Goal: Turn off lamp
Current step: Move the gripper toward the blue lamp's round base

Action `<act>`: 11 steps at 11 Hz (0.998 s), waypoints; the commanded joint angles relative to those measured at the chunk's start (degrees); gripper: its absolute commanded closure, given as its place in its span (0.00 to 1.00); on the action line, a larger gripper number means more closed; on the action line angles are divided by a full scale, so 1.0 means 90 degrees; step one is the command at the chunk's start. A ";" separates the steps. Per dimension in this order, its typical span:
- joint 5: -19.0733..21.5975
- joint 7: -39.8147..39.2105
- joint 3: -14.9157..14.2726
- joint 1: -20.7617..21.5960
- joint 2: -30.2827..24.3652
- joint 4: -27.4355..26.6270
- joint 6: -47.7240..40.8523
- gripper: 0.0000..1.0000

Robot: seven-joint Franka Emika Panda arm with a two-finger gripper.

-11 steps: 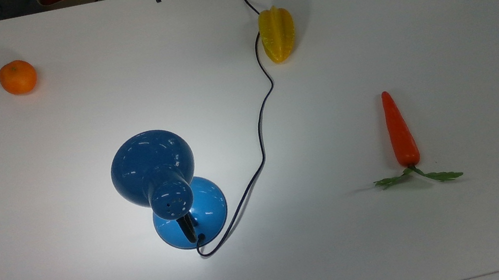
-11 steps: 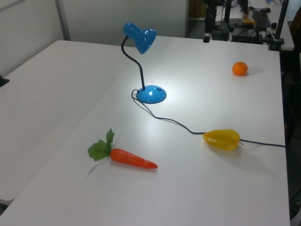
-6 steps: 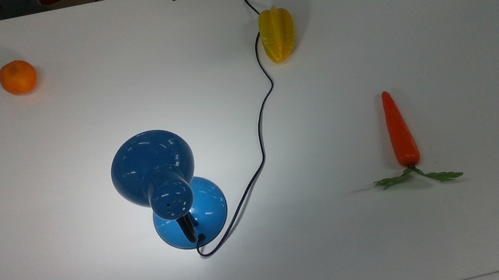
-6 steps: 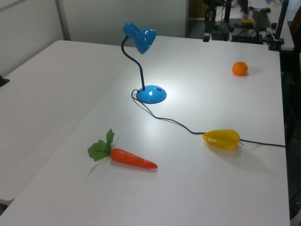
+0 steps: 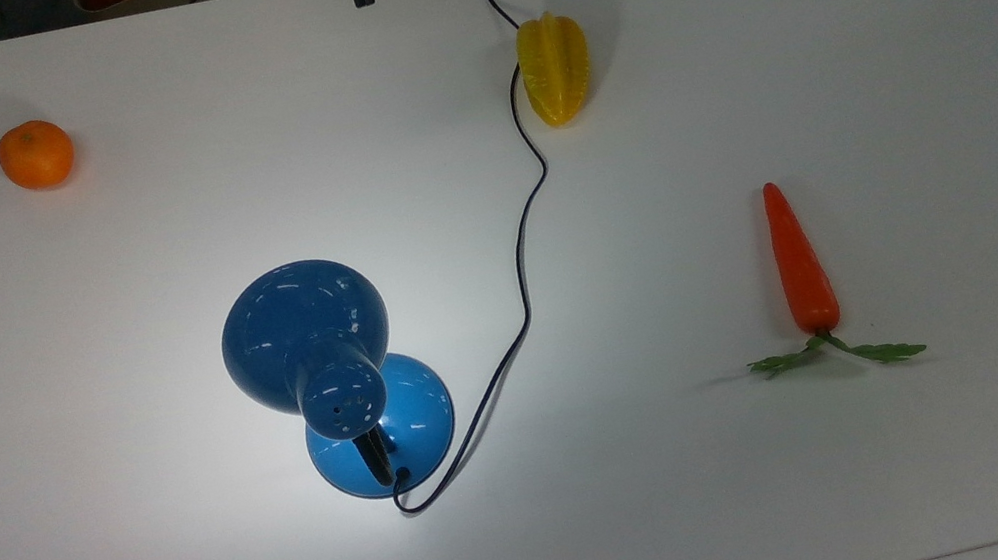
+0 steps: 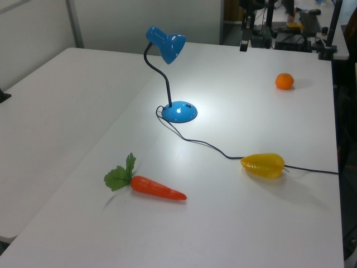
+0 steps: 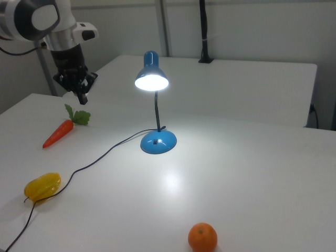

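Gripper (image 7: 82, 98) closed; lamp (image 7: 155, 105) lit.

A white table (image 5: 798, 493) carried everything. In the top view, a blue lamp (image 5: 306, 338) stood on its round base (image 5: 415, 416) left of the middle, lit, with a bright patch on the tabletop around it. Its black cord (image 5: 521, 261) snaked across the surface to the far edge. A yellow starfruit (image 5: 555, 68) lay just beside the cord, an orange (image 5: 35, 154) at the far left, a carrot (image 5: 801, 265) to the right.
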 commanded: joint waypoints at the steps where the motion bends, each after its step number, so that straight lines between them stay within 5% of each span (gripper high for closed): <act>1: 0.0124 -0.0155 -0.0020 -0.0096 0.0010 -0.0317 0.0454 1.00; 7: 0.0095 -0.0261 -0.0098 -0.0272 0.0166 -0.1049 0.0904 1.00; 11: 0.0036 -0.0262 -0.0127 -0.0350 0.0448 -0.1636 0.2162 1.00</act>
